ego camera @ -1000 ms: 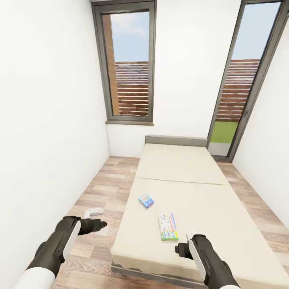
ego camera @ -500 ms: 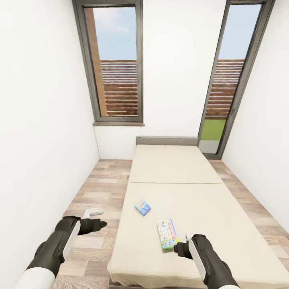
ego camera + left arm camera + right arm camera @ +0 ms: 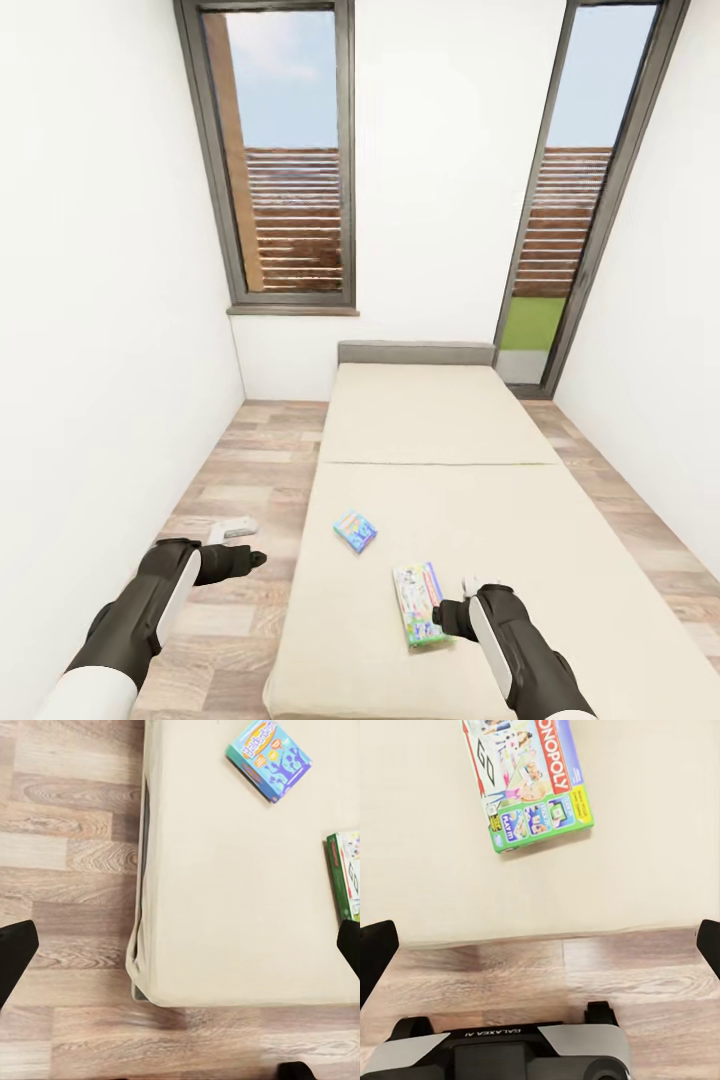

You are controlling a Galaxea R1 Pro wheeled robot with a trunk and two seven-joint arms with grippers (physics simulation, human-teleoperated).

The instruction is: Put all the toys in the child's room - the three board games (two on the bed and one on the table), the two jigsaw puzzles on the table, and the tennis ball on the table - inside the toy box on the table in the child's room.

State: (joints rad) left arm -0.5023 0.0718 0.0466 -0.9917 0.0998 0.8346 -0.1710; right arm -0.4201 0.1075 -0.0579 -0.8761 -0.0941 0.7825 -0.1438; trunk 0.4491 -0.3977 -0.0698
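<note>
On the bed, the white-green board game lies just beside the empty, spread right tool.

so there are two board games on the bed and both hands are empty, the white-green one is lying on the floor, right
Not quite. The white-green game lies on the bed, near its foot end, not on the floor; the head and right wrist views show it. The small blue game is on the bed too, and both the left hand and the right hand are empty.

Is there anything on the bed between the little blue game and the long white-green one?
No, just bare beige bed cover between the blue game and the white-green game, seen in the head view.
</note>
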